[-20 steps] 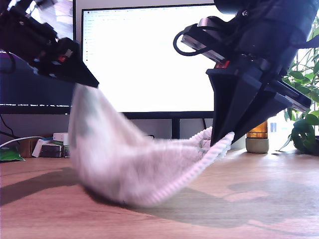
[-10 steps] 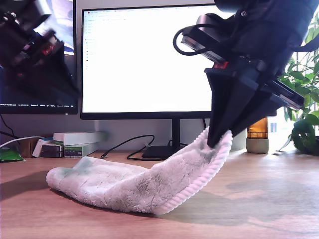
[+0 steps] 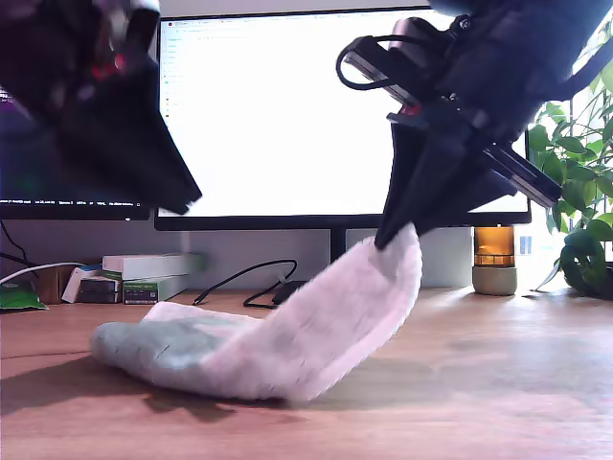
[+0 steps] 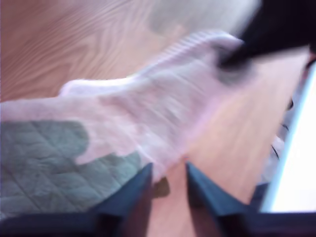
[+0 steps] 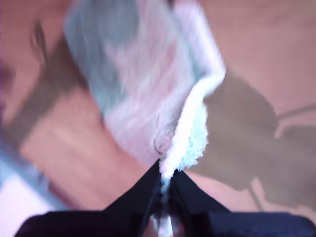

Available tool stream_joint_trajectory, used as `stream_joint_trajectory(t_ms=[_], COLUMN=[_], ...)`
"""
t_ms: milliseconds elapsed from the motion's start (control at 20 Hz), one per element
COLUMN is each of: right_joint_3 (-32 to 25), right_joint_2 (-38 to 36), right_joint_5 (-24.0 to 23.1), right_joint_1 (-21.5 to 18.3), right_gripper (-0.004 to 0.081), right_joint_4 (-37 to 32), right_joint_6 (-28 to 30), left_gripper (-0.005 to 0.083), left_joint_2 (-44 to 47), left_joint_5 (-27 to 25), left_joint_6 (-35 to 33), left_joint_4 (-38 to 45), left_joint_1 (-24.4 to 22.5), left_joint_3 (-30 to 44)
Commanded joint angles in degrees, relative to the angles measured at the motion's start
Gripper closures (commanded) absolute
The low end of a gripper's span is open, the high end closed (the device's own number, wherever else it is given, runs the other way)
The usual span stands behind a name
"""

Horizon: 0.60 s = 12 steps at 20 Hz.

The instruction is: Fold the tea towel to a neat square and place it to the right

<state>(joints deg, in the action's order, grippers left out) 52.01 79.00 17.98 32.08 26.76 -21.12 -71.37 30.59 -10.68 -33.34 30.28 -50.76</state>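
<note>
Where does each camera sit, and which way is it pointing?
Exterior view: low over the desk, facing the monitor; shows my first tool, and my second tool holding up the tea towel.
First wrist view: on my first tool, above towel and desk; open jaws show.
Second wrist view: on my second tool, jaws shut on the hem.
All three see the towel.

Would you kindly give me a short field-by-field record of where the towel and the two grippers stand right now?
Towel: fluffy off-white terry tea towel, one end lying on the wooden desk, the other end lifted
First gripper: my first gripper, open and empty, above the towel's low end, at the exterior view's left
Second gripper: my second gripper, shut on the towel's raised hem, at the exterior view's right
Fold: not yet a neat square
Background: lit white monitor behind the desk
</note>
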Motion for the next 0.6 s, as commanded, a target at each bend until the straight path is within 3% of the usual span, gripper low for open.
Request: stream_joint_trajectory(t_ms=[0, 200, 350, 550], right_joint_3=[-0.5, -0.5, -0.5, -0.5], right_joint_2=[1.0, 4.6, 7.9, 8.6], right_joint_5=[-2.0, -5.2, -6.5, -6.3], right_joint_1=[-2.7, -7.2, -7.5, -6.6], right_gripper=[0.0782, 0.0782, 0.0782, 0.0782], right_joint_4=[-3.0, -6.0, -6.9, -7.0], right_joint_6=[-0.9, -1.2, -1.2, -1.2], left_gripper=[0.0758, 0.0792, 0.0793, 0.0793], left_joint_2=[1.9, 2.4, 2.4, 2.3], left_joint_5=[-1.0, -5.0, -11.2, -20.1], left_joint_6=[-0.2, -0.3, -0.3, -0.6], left_joint_4=[-1.2, -1.4, 0.5, 2.8], left_joint_1=[1.7, 6.0, 8.8, 7.1], left_joint_3=[0.7, 1.1, 2.5, 5.6])
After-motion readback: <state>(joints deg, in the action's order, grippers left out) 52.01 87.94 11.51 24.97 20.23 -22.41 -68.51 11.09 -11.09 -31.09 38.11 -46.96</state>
